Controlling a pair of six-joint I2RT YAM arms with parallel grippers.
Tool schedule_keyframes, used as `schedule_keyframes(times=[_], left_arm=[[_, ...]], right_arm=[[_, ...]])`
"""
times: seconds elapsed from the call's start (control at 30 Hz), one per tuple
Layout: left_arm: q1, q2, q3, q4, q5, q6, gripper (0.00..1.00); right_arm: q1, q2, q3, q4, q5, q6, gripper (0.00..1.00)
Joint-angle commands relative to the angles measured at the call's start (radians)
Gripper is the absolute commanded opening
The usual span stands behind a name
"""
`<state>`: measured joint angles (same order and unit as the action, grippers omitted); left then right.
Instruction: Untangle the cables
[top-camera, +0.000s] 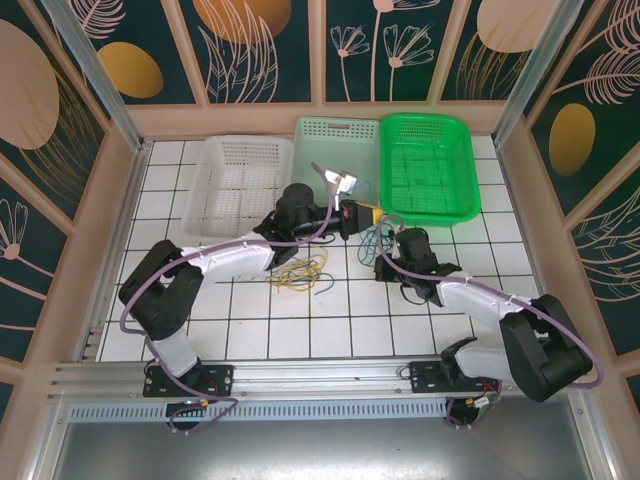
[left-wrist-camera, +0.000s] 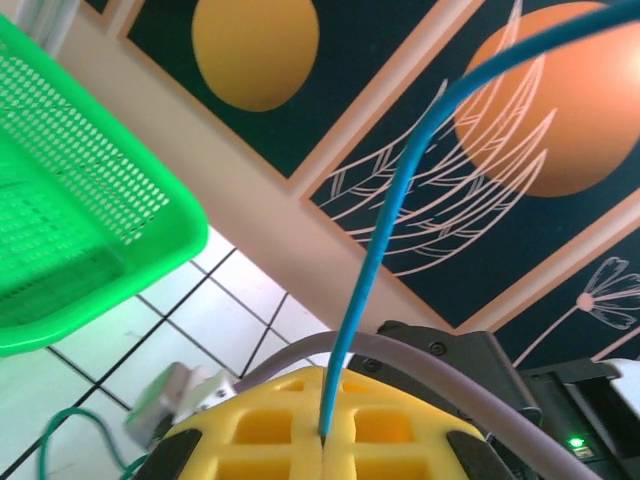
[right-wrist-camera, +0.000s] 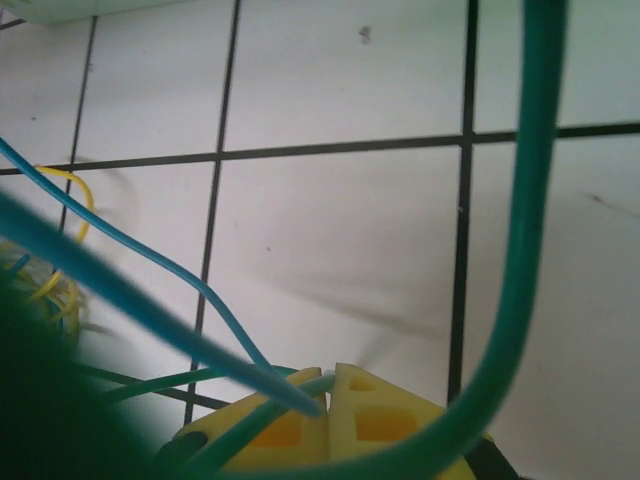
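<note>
My left pincer (left-wrist-camera: 322, 440) clamps a thin blue wire (left-wrist-camera: 395, 200); my right pincer (right-wrist-camera: 328, 402), closed, seems to pinch it too. Limp, light, slippery: I'd grip near an end.

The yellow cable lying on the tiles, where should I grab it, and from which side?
Probably the yellow cable at its left outer loop, coming straight down with the jaws across the strand. It lies flat on the tiles, and blue strands cross its right side.

Overhead view, wrist close-ups sharing cables (left-wrist-camera: 385, 250)
</note>
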<state>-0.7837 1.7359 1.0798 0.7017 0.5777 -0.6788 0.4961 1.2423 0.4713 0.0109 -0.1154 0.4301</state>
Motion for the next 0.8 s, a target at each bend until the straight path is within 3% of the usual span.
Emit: schedule_keyframes(times=[0.0,0.17,0.7,0.77], left_arm=[[0.049,-0.096,0.042,-0.078,-0.067,0.086,0.00],[0.105,-0.189,0.049,-0.168,-0.131,0.152,0.00],[0.136,-0.409,0.056,-0.291,-0.299,0.237,0.00],[0.136,-0.424,0.047,-0.259,-0.274,0.219,0.00]], right_arm=[[0.007,-0.024,-0.023,-0.099,0.047,0.059,0.00],[0.006,-0.035,-0.037,-0.116,0.069,0.073,0.00],[-0.031,0.078,-0.045,-0.168,0.096,0.095,0.00],[-0.030,0.076,-0.043,-0.153,0.088,0.084,0.00]])
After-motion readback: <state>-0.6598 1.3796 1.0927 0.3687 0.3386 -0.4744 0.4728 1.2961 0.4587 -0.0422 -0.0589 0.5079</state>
